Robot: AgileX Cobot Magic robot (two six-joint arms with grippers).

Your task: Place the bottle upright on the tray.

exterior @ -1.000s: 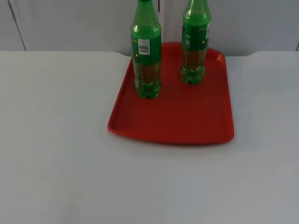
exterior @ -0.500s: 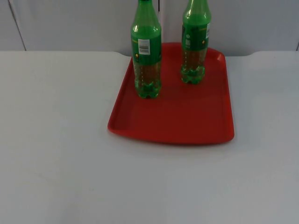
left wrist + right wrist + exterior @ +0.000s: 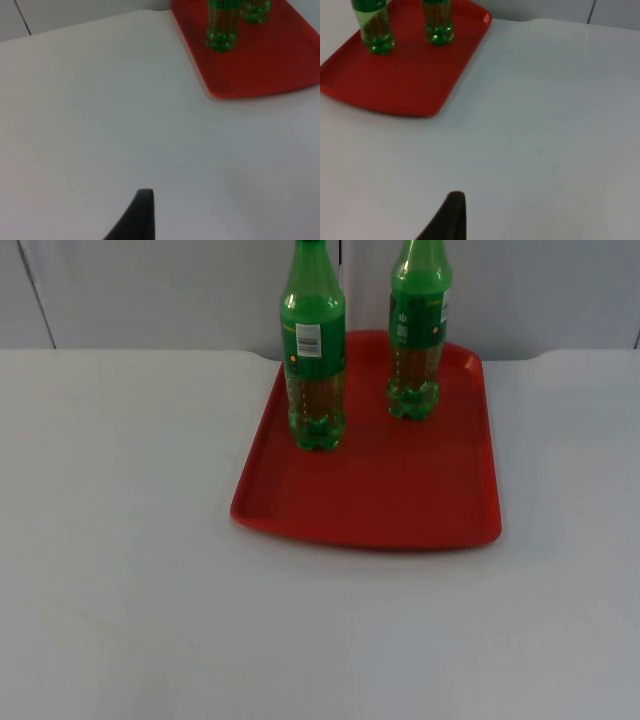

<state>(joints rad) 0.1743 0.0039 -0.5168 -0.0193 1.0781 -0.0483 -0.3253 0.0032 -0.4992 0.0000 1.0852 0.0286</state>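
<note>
Top view is showing two green bottles [image 3: 316,350] [image 3: 417,330] standing upright, unmoved, on the red tray [image 3: 380,490], so the task is looking complete, while both grippers are waiting over bare table, empty, whether open or closed impossible to tell.

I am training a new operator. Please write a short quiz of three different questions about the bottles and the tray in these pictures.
1. True or false: both green bottles stand upright on the red tray.
2. Which bottle shows a barcode label: A, the left bottle, or B, the right bottle?
3. Fill in: the tray lies on a ____ table.

Key: 1 true. 2 A. 3 white.
</note>
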